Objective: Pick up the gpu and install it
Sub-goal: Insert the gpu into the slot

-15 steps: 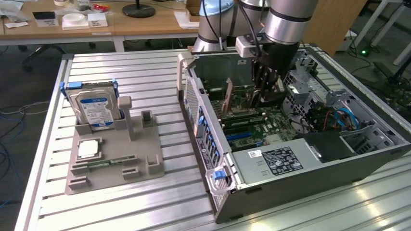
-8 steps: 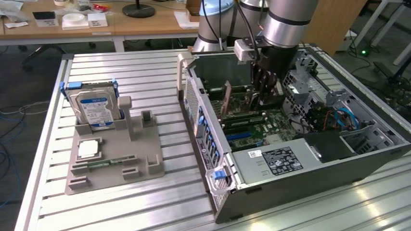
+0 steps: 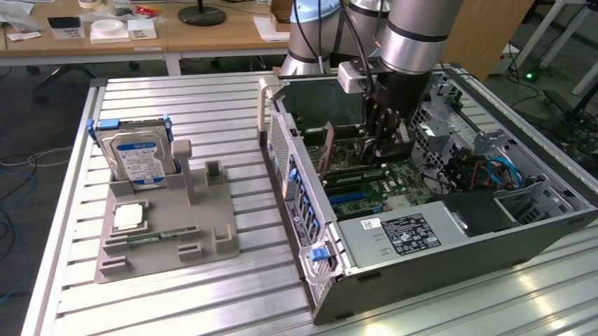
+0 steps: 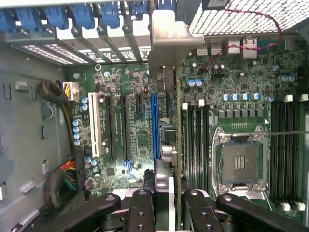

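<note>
At the exterior view's left, a hard drive (image 3: 138,157) stands upright in a grey holder (image 3: 217,210) on the slatted metal table (image 3: 187,105). Its label is blue and white, and the writing on it is too small to read. In front of it a silver square chip (image 3: 128,215) and a narrow green memory stick (image 3: 161,236) lie flat in the same holder.

Further right sits the open computer case (image 3: 421,283), with blue clips along its rear wall. A grey box inside the case carries a black-and-white label (image 3: 411,234) and a small white sticker beside it. Neither can be read.

The arm reaches down into the case from above. The gripper (image 3: 388,148) hangs over the motherboard (image 4: 128,96), its jaws clamped on the graphics card (image 3: 332,148).

In the wrist view the graphics card (image 4: 166,53) is seen edge-on between the black fingers (image 4: 141,205) of the gripper (image 4: 168,195). Its silver end bracket points toward the perforated rear wall and the row of blue clips. The card's edge runs just beside the long blue slot (image 4: 155,125), between that slot and the memory slots. I cannot tell whether it touches the board. The empty processor socket (image 4: 240,162) lies beyond the memory slots.
</note>
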Controlling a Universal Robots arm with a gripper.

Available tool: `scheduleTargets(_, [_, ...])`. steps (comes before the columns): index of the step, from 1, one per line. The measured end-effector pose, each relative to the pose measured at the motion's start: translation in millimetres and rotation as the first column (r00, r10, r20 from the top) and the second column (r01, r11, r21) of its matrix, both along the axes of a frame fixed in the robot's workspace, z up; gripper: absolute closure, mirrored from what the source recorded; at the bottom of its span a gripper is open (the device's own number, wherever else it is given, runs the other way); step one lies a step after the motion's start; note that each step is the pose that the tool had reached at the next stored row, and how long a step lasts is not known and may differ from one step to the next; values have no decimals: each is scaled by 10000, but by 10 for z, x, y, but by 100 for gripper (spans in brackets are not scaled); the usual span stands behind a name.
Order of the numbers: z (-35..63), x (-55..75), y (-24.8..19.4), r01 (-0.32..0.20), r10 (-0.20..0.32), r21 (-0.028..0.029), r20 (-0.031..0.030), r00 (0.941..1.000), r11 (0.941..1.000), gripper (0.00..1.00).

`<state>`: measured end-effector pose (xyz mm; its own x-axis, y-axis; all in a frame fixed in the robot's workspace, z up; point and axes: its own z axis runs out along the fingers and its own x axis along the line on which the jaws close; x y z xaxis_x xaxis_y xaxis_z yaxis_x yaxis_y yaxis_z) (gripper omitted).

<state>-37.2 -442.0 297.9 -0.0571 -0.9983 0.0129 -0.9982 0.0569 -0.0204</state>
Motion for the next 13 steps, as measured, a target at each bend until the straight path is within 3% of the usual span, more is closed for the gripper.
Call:
scheduleTargets(4, [-32, -37, -5, 0, 0, -1, 1, 10000, 10000, 72])
scheduleTargets(8, [-69, -38, -52, 0, 0, -1, 1, 10000, 10000, 72])
scheduleTargets(13, [-127, -69, -64, 0, 0, 1, 1, 10000, 10000, 72])
